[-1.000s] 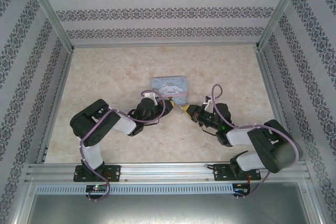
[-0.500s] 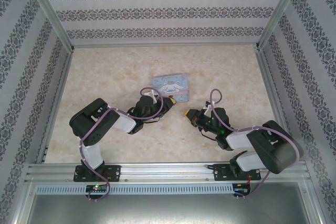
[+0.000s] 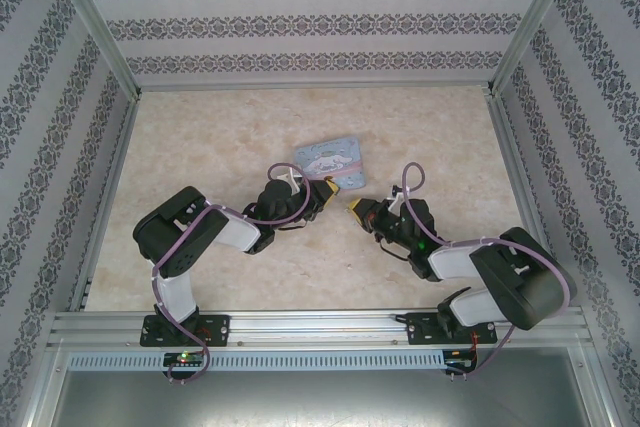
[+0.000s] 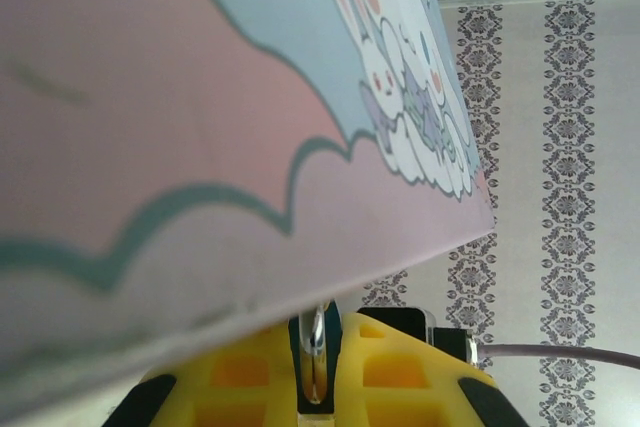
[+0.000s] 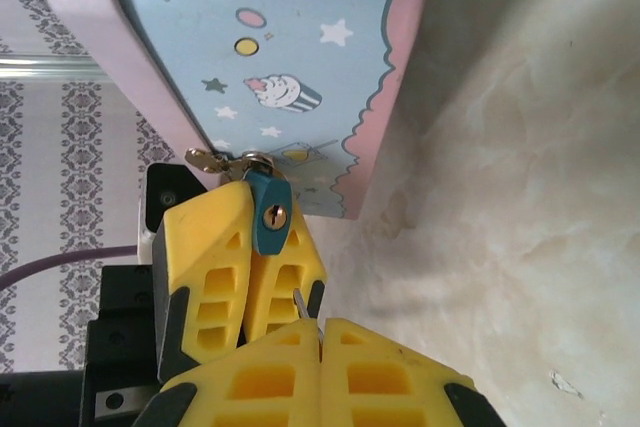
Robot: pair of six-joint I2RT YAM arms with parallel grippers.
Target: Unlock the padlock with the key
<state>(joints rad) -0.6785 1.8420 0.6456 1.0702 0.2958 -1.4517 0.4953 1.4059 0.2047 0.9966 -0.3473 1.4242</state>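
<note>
The padlock (image 5: 268, 212) is small, with a teal body and a brass keyhole facing my right wrist camera. It hangs from the clasp of the cartoon tin (image 5: 290, 57). My left gripper (image 3: 322, 197) is shut on the padlock, with a yellow finger (image 5: 205, 267) on either side of the body. In the left wrist view the silver shackle (image 4: 316, 352) sits between the pads of my left gripper (image 4: 316, 392). My right gripper (image 5: 320, 332) is shut on the key (image 5: 303, 304). The thin key tip pokes out just below the keyhole, apart from it.
The pale blue tin (image 3: 330, 157) lies tilted on the marbled tabletop (image 3: 200, 137) just beyond both grippers. It looms close over the left wrist camera as the tin (image 4: 250, 97). Patterned walls and metal posts enclose the table.
The tin has swung and shifted slightly up and to the right with the left gripper. The right gripper drew back a little, then returned toward the padlock.
</note>
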